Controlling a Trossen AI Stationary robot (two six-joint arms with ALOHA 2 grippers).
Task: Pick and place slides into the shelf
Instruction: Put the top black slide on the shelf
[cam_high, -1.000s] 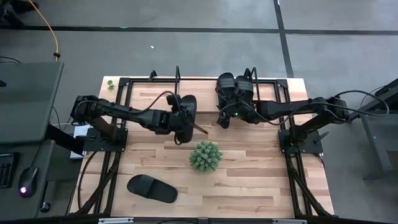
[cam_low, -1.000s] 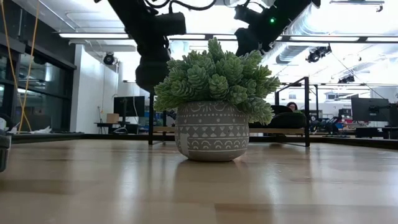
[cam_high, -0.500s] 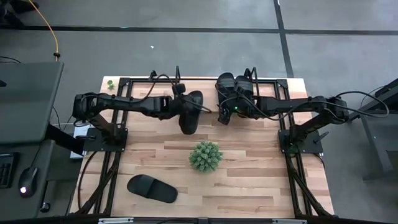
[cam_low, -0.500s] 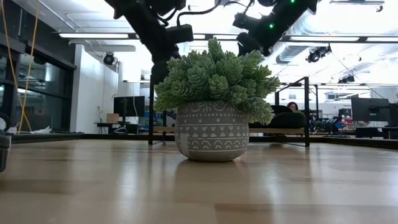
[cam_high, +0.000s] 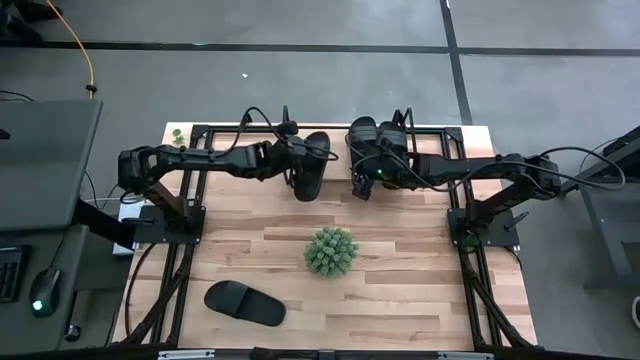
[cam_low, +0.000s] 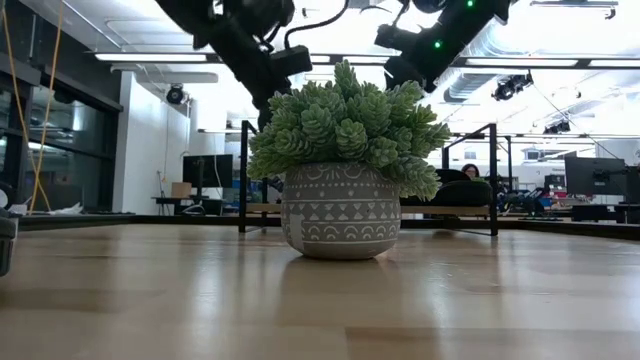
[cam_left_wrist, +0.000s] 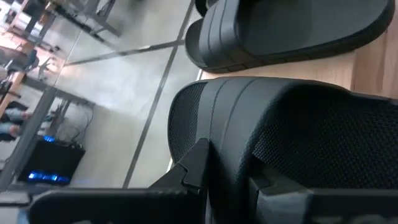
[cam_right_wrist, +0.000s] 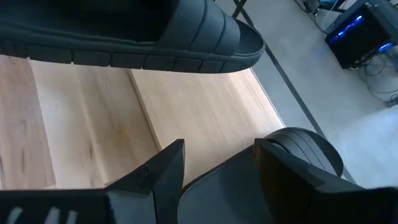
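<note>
While the left hand (cam_high: 298, 163) hangs over the low shelf with its light wooden plank and black metal hoop frames (cam_high: 232, 135) at the far edge of the wooden desk (cam_high: 400, 290), its fingers are clamped narrow on a black ribbed-strap slide (cam_high: 311, 165), which it holds above the shelf plank with the sole running from front to back. In the left wrist view that slide's mesh-textured strap (cam_left_wrist: 292, 149) sits right at the fingers, and another black slide (cam_left_wrist: 280, 31) lies just beyond it. The right hand (cam_high: 362, 184) hovers just beside a pair of black slides (cam_high: 378, 142) resting side by side on the right half of the shelf; its fingers (cam_right_wrist: 163, 168) stand apart, with a slide's footbed edge between them, gripping nothing. A fourth black slide (cam_high: 244, 301) lies alone on the desk near the front left corner, well apart from the shelf. A round green spiky plant in a patterned grey pot (cam_low: 342, 175) stands mid-desk, between the shelf and that lone slide.
</note>
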